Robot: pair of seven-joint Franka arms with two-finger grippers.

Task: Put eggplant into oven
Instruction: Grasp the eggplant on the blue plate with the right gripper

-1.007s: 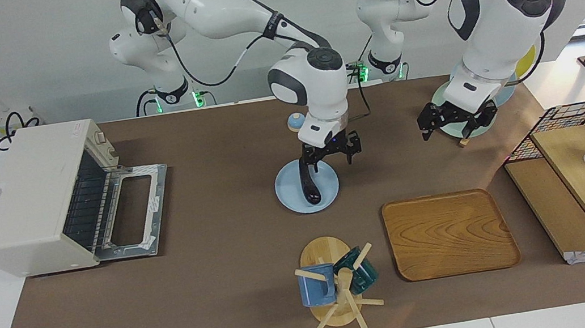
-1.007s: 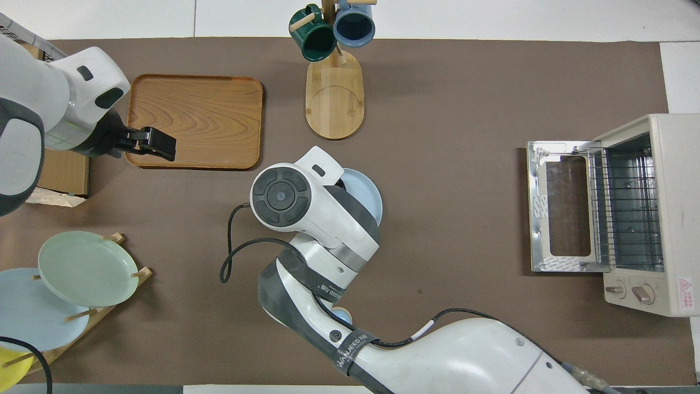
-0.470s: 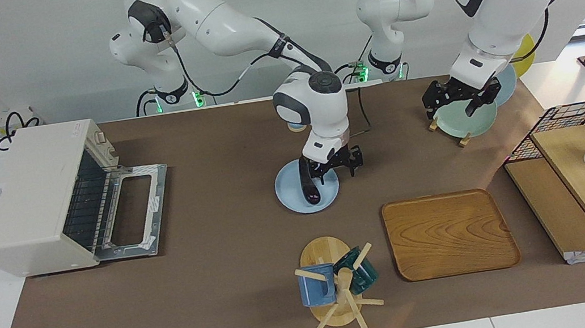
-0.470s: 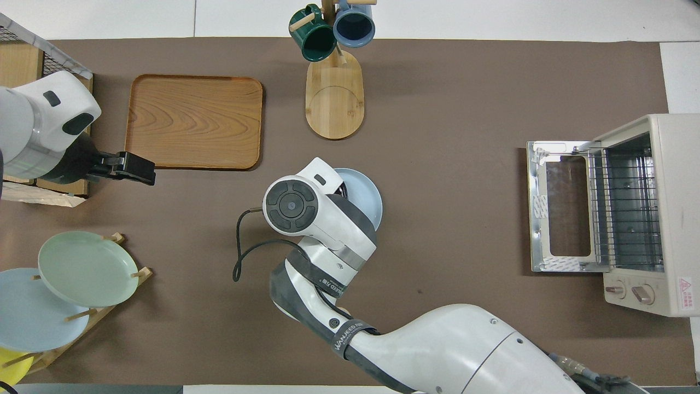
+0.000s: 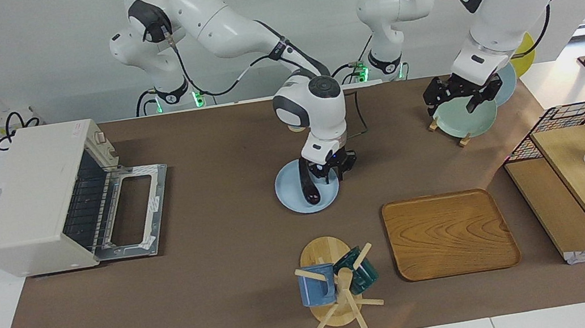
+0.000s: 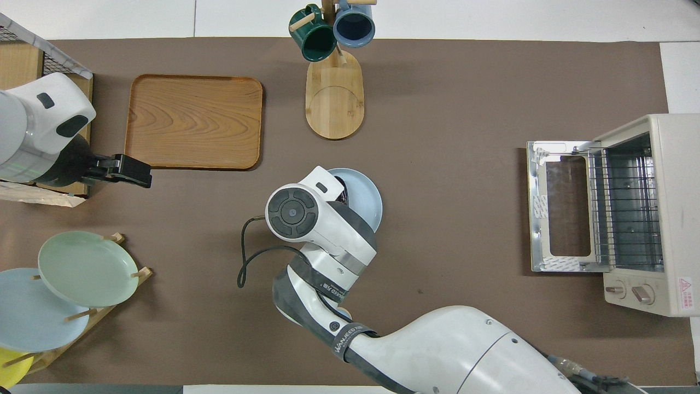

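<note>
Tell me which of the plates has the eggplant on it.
The light blue plate lying flat mid-table, under the right gripper, carries the eggplant. The green plate and the others stand empty in the rack at the left arm's end.

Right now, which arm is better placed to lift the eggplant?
The right arm, I'd say. The right gripper is down at the eggplant on the light blue plate, toward the open oven's end. The left gripper waits in the air between the plate rack and the wooden tray.
</note>
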